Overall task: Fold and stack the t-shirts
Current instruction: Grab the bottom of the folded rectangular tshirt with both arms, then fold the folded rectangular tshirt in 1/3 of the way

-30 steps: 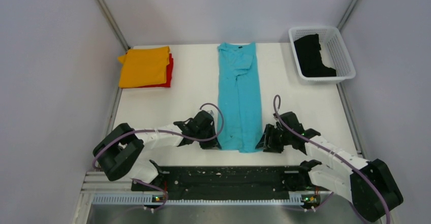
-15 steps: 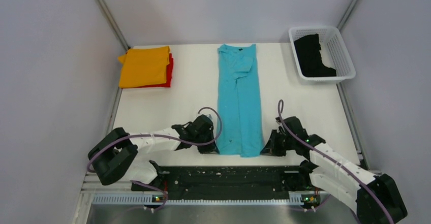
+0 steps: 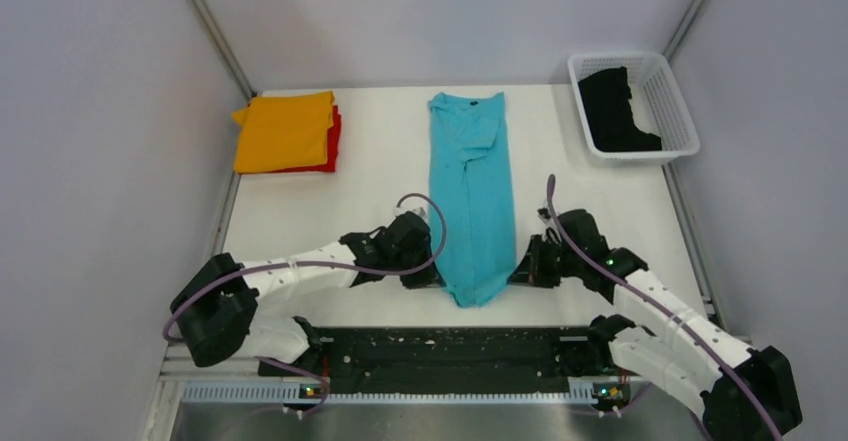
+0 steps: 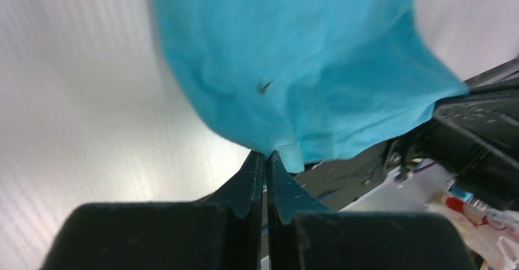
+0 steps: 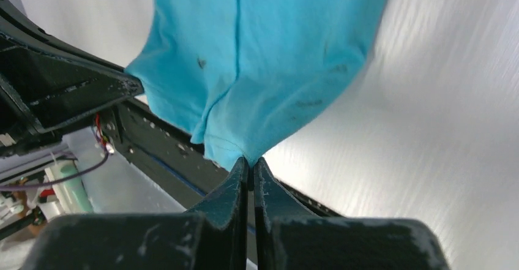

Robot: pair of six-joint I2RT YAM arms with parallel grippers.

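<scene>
A turquoise-blue t-shirt [image 3: 472, 181] lies folded into a long strip down the middle of the table, collar at the far end. My left gripper [image 3: 432, 279] is shut on its near left hem corner [image 4: 269, 150]. My right gripper [image 3: 520, 273] is shut on the near right hem corner [image 5: 248, 153]. Between the two the near hem hangs in a sag, lifted off the table. An orange t-shirt [image 3: 285, 131] lies folded on top of a folded red t-shirt [image 3: 334, 139] at the far left. A black t-shirt [image 3: 612, 109] is bunched in the basket.
The white mesh basket [image 3: 680, 111] stands at the far right corner. A black rail [image 3: 450, 346] runs along the near table edge between the arm bases. Grey walls close in on both sides.
The right gripper has shut on the hem corner. Both grippers have raised the near end of the turquoise-blue t-shirt, and its hem has drawn in and sags between them.
</scene>
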